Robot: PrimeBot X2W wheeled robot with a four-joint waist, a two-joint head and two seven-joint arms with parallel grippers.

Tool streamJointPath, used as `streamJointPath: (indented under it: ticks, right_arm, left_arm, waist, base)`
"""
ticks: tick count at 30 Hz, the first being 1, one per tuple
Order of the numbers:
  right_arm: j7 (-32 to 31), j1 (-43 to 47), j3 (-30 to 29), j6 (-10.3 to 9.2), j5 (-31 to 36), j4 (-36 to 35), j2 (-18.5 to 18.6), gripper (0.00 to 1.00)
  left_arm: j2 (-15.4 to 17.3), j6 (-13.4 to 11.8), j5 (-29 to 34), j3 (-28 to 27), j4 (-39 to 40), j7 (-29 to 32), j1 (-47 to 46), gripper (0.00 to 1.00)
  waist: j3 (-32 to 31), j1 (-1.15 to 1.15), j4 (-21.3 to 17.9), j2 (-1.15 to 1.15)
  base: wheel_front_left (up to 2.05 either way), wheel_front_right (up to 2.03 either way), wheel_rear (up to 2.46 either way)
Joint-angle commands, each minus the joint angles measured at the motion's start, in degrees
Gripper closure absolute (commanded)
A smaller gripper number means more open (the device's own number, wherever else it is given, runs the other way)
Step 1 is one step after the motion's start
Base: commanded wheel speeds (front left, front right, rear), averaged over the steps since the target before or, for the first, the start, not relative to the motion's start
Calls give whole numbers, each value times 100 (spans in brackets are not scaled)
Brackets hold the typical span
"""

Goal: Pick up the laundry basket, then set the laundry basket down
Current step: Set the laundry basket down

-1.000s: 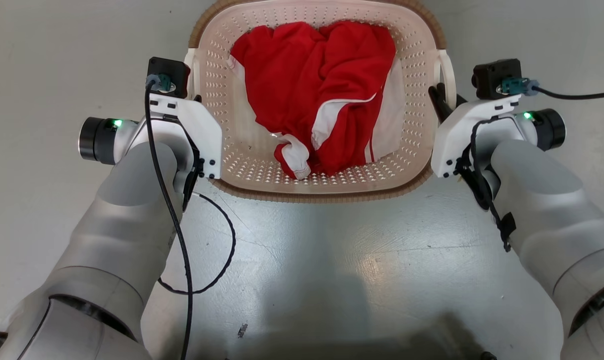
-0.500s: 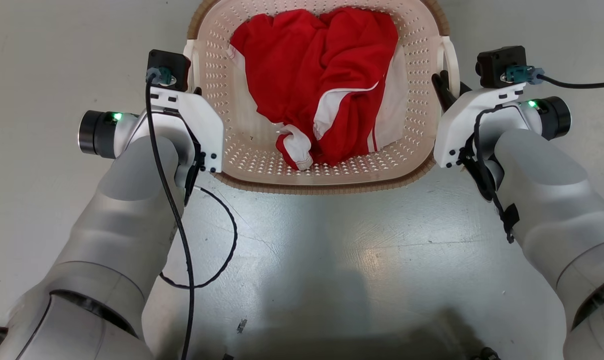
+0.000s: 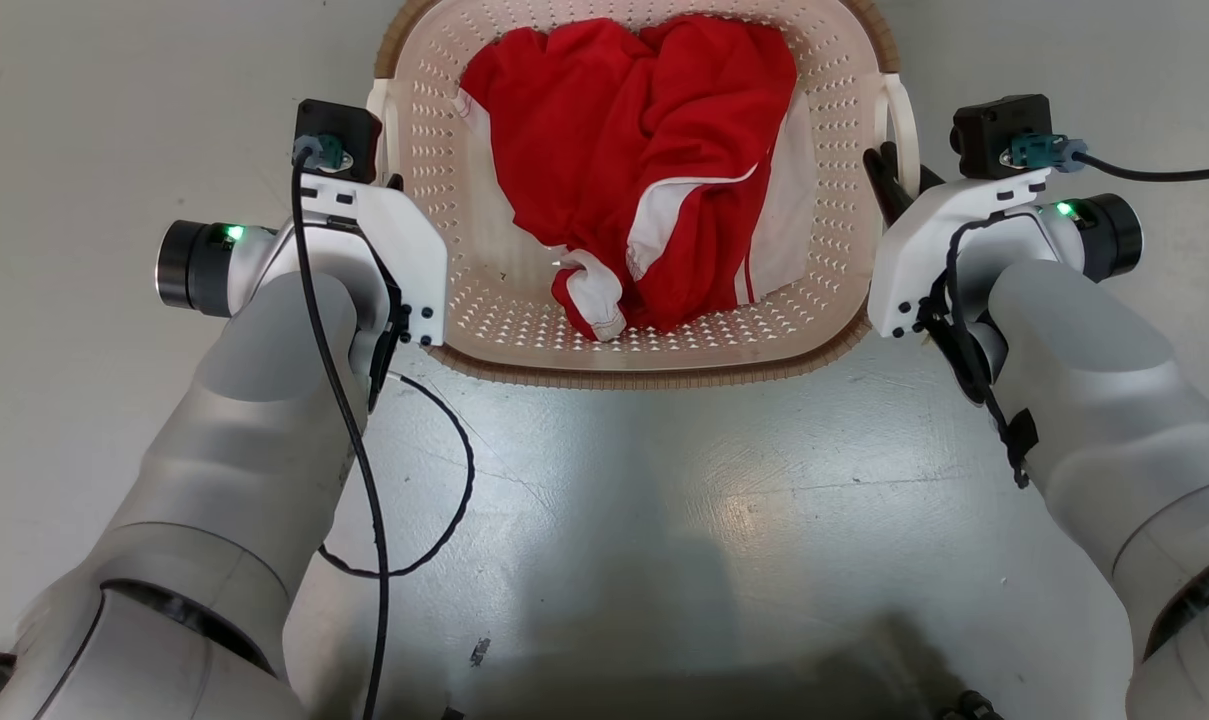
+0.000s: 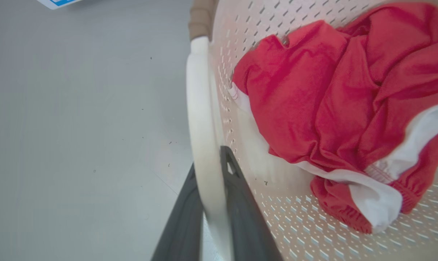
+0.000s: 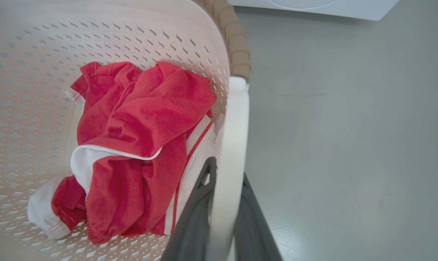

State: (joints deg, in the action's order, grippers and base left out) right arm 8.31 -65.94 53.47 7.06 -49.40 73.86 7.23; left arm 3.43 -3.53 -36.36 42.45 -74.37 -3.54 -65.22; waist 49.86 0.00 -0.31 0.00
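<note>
Two-sided hold: left gripper [image 4: 208,159] clenched on left handle [image 4: 200,108], right gripper [image 5: 228,168] clenched on right handle [image 5: 237,119]. The symmetric grip makes for a level carry, so red garment [image 3: 644,150] stays inside. Laundry basket [image 3: 654,378] sits between grippers over grey floor [image 3: 664,520]; lifted or resting, cannot tell.

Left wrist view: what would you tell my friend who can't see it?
The left gripper pinches the white loop handle of the laundry basket between its two dark fingers. A crumpled red and white garment lies inside.
</note>
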Motion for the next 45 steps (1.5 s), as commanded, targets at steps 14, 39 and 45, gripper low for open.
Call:
streamJointPath:
  ticks: [14, 39, 45]
  right_arm:
    - [103, 166, -7, 43, 79, 6, -19, 0]
    - [172, 452, -349, 43, 232, 9, -71, 0]
    - [352, 599, -527, 43, 237, 10, -17, 0]
  left_arm:
    - [138, -370, -185, -109, 44, -62, -25, 0]
    - [244, -383, -357, -100, 42, -156, 179, 0]
    - [249, -274, -532, -228, 42, -434, 406, 0]
  waist:
    - [61, 0, 12, 0]
    - [-332, 0, -76, 0]
    - [-721, 0, -93, 0]
  base:
    - [0, 0, 0]
    - [0, 0, 0]
    - [0, 0, 0]
